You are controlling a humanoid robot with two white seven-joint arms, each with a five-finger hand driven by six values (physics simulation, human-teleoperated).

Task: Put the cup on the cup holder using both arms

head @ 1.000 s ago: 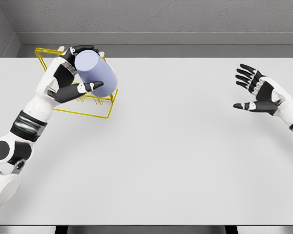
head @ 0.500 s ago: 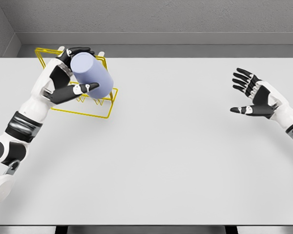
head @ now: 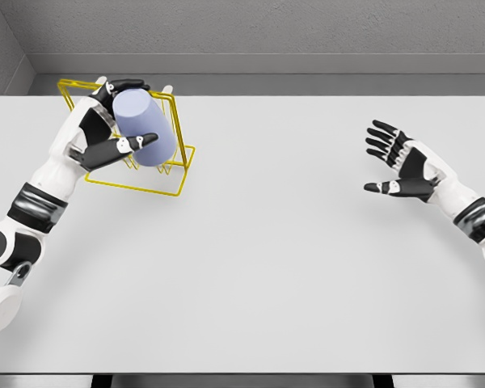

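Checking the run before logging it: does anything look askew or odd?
Only the cup: it is tilted in the left hand over the yellow holder, not seated. Nothing looks spilled or damaged.

a pale lavender cup [head: 145, 127], a plain cylinder, is tilted with its flat end up and left. it sits over the yellow wire cup holder [head: 163, 173], an open frame at the worktop's far left.

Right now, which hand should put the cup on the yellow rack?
Probably the left hand: it already grips the lavender cup right over the yellow wire cup holder. The right hand is open, far across the table.
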